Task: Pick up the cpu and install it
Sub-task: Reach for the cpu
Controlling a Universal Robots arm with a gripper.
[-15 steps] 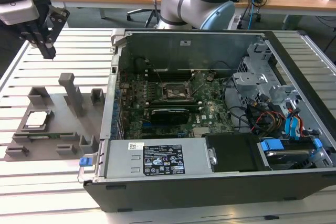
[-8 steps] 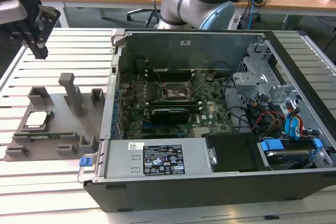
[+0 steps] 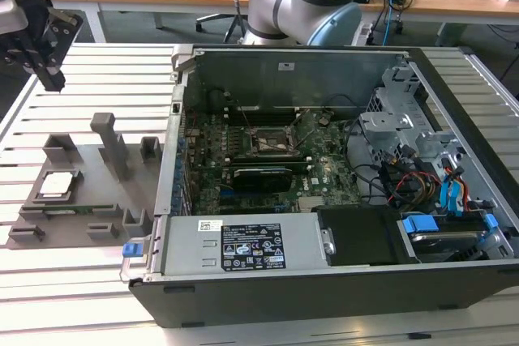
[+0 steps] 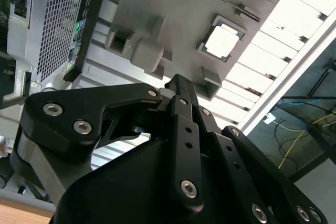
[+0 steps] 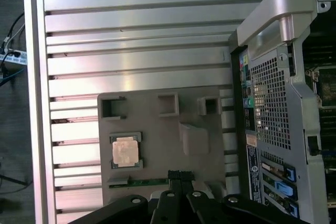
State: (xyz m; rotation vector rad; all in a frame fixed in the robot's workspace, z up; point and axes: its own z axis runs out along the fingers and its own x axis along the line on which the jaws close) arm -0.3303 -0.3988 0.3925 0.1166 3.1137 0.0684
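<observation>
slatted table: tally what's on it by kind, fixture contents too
cpu: 1
thin green board: 1
grey fixture plate: 1
open computer case: 1
total: 4

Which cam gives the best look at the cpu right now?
First wrist view: the cpu is seen almost straight on, whole and unblocked, sitting in its pocket on the grey fixture plate. The second wrist view shows it at a slant with glare on top. The exterior view shows it far off at the exterior view's left, foreshortened.
</observation>
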